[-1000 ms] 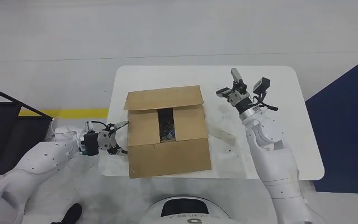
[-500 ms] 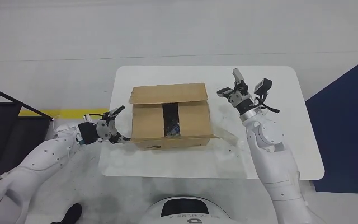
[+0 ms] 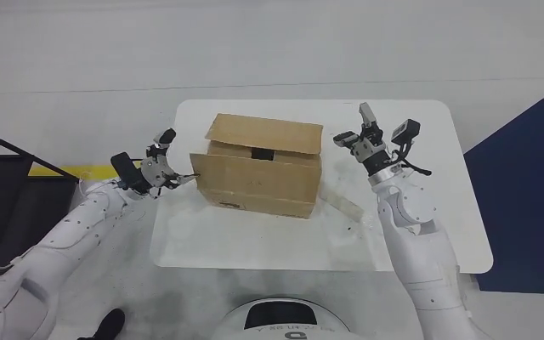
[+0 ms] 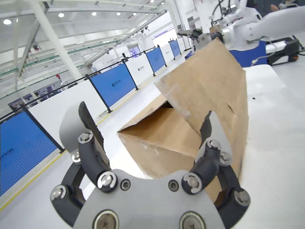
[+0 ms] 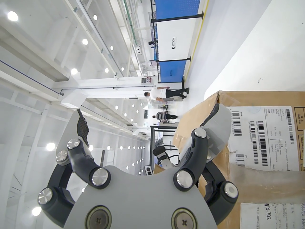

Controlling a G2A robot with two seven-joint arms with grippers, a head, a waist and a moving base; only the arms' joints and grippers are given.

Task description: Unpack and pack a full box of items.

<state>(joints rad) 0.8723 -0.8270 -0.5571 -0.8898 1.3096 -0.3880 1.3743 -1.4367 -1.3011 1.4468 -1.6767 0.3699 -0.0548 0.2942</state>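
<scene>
Cardboard box (image 3: 255,174), one, sits between left gripper (image 3: 176,155) and right gripper (image 3: 353,125), fingers (image 4: 91,129) spread wide.

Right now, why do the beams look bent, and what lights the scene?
Left wrist view: wide lens bows the white ceiling beams above the brown cardboard box. Right wrist view: round ceiling lamps glare. Top view: even light, no hard shadows on the white table.

White table (image 3: 425,229) w/ cardboard box (image 3: 255,174) mid-left, small pale item (image 3: 340,206) just beside it.
</scene>
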